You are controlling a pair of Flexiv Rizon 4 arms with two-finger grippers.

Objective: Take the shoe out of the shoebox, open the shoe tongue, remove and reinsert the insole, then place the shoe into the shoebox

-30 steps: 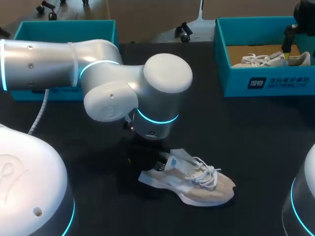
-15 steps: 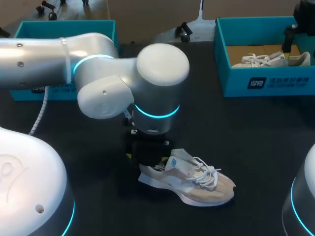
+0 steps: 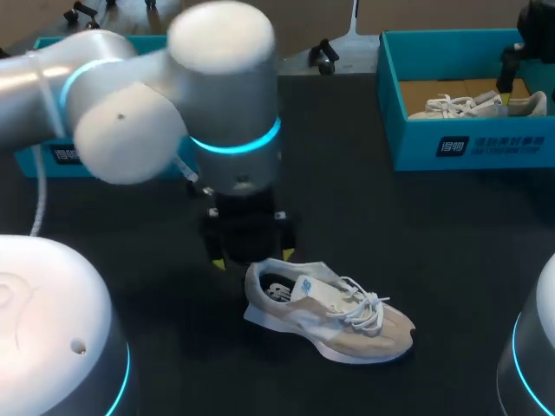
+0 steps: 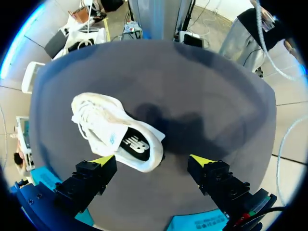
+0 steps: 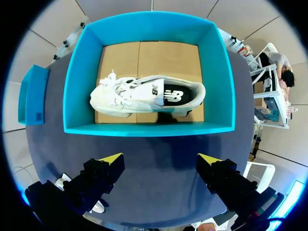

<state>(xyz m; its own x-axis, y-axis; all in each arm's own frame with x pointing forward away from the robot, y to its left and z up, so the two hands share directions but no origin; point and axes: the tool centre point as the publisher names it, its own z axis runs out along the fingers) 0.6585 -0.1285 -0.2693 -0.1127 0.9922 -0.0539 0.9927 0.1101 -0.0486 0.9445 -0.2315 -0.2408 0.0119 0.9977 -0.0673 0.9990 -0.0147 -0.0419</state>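
Your left gripper (image 4: 153, 160) hangs over the heel end of the shoe (image 4: 108, 130). The shoe rests on its sole on the table (image 3: 451, 260), well apart from the shoebox (image 5: 144, 129). The gripper's fingers are spread wide and hold nothing. The right gripper (image 5: 160, 159) hovers above the shoebox, likewise spread and empty.

Expect these faults:

- **Shoe skids or tips.** Nothing braces it. A finger landing on the heel collar instead of inside the opening is likely to push it over.
- **Whole shoe lifts.** If the pinch catches the collar together with the insole (image 4: 135, 145), the shoe probably comes up with the insole.
- **Crowded return.** A second shoe (image 5: 144, 96) already lies in the box, so the returned shoe may land on top of it.
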